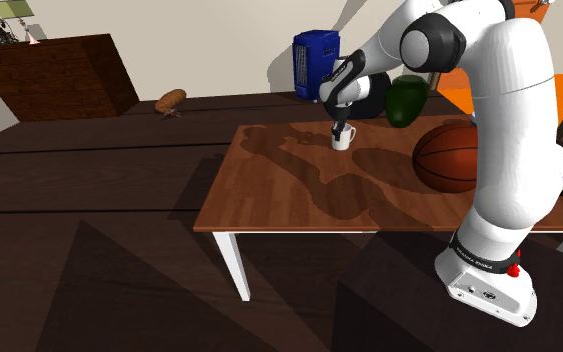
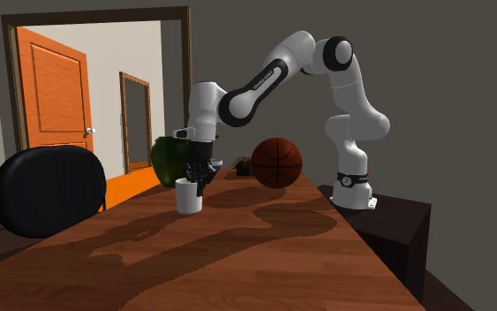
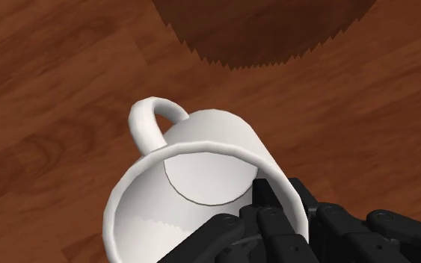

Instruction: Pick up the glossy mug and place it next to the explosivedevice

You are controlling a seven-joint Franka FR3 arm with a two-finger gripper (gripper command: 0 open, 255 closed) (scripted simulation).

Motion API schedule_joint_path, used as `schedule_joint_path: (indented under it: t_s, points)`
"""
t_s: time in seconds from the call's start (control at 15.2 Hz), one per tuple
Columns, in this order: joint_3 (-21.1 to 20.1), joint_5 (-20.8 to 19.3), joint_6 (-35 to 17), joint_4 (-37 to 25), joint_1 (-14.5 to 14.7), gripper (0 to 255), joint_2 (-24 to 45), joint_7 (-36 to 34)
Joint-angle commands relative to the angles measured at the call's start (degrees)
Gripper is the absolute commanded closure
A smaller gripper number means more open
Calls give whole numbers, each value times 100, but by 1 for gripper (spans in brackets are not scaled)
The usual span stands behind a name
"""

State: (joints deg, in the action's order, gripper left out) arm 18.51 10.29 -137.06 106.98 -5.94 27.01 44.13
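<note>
One white mug [image 3: 201, 172], upright on the wooden table [image 1: 269, 200], pinched at its rim.
I see the gripper [image 3: 247, 211] nearly closed over the mug's wall, one finger inside, one outside; a basketball [image 1: 449, 157] sits nearby.

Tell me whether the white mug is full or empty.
Empty. The wrist view looks down into the mug and shows its bare white bottom, with nothing inside.

One mug [image 1: 342, 139], one basketball [image 1: 451, 157], one green lump [image 1: 406, 102], one blue box [image 1: 312, 62], one black blob [image 2: 48, 190], one wooden table [image 1: 289, 195].
</note>
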Motion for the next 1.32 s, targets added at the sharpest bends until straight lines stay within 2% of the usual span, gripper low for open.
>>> schedule_joint_path:
  t_s: [0.0,0.33,1.25]
  points:
    - [0,0,0,0,0,255,0,0]
    - [0,0,-1,0,0,255,0,0]
    - [155,-279,850,-279,110,255,-600,-167]
